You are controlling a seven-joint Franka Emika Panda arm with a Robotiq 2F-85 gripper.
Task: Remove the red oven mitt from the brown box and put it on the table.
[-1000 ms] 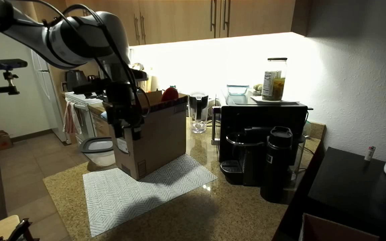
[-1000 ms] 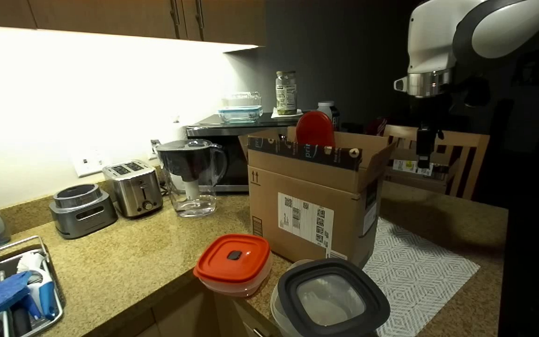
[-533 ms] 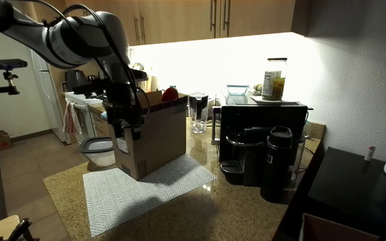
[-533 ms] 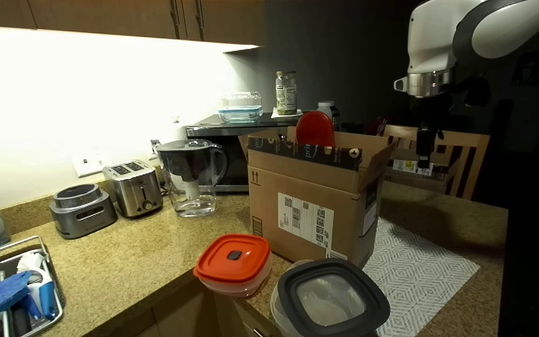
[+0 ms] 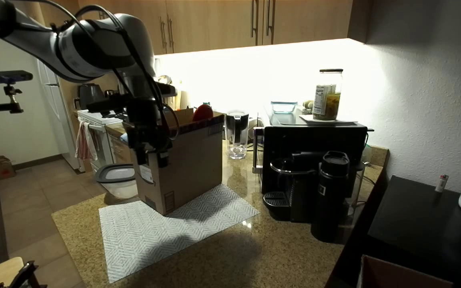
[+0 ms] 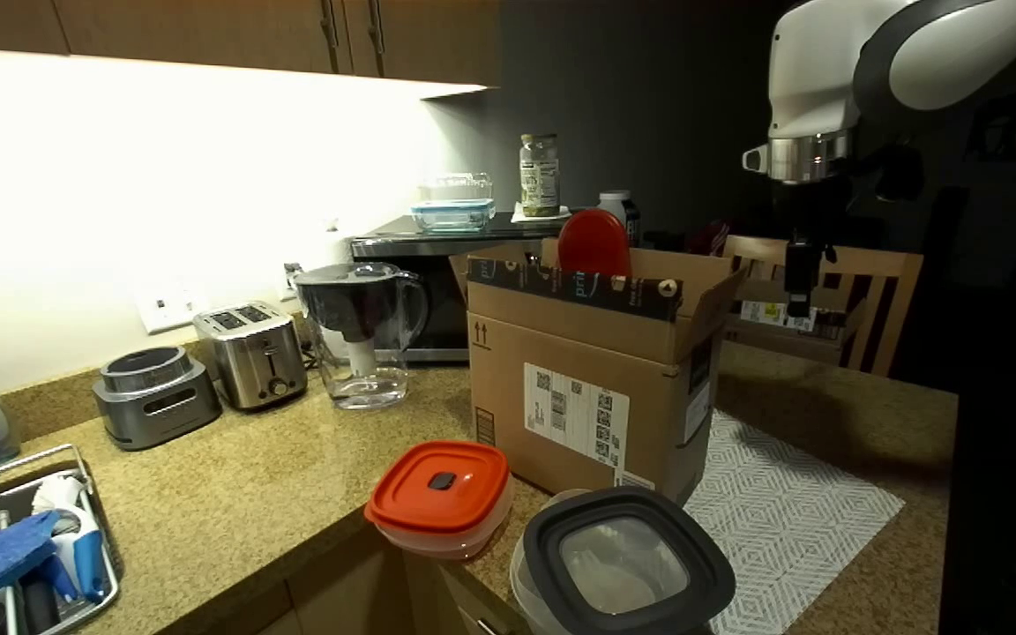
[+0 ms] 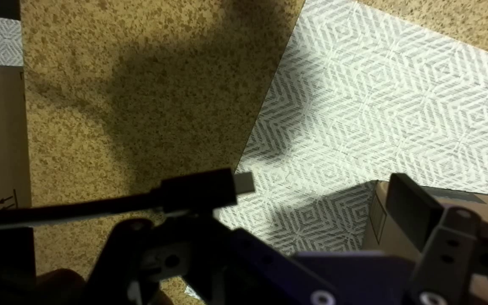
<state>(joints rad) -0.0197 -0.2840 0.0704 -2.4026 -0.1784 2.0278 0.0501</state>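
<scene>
The red oven mitt (image 6: 593, 240) is in the brown box (image 6: 578, 331); its rounded end pokes up above the flaps (image 6: 574, 284), and the rest is hidden behind the cardboard.

The pincer (image 7: 322, 195) is released and spread wide: in the wrist view, the patterned mat (image 7: 405, 106) shows between its fingers (image 7: 413, 212). It hangs from the arm (image 5: 94, 52) well apart from the mitt, and an exterior view shows a gap between it and the box. Walls and raised flaps stand between pincer and mitt.

The box is upright near an edge of the desk (image 5: 230, 260), at least partly on the mat. Just beside it, a red-lidded container (image 6: 442, 489) sits at the desk's inner corner and a grey-lidded container (image 6: 627, 564) along the edge. Toward the back edge are a water pitcher (image 6: 362, 326), a toaster (image 6: 261, 357) and a grey appliance base (image 6: 155, 406). A black coffee machine (image 5: 294, 188) stands before a black oven (image 5: 314, 140) with a glass jar (image 5: 326, 100) on top.

The desk is speckled tan, and shadow darkens part of it and the mat. Wooden cupboards (image 5: 214, 24) hang above a brightly lit wall (image 5: 234, 80); a wooden chair (image 6: 900, 273) stands beyond the desk's edge.
</scene>
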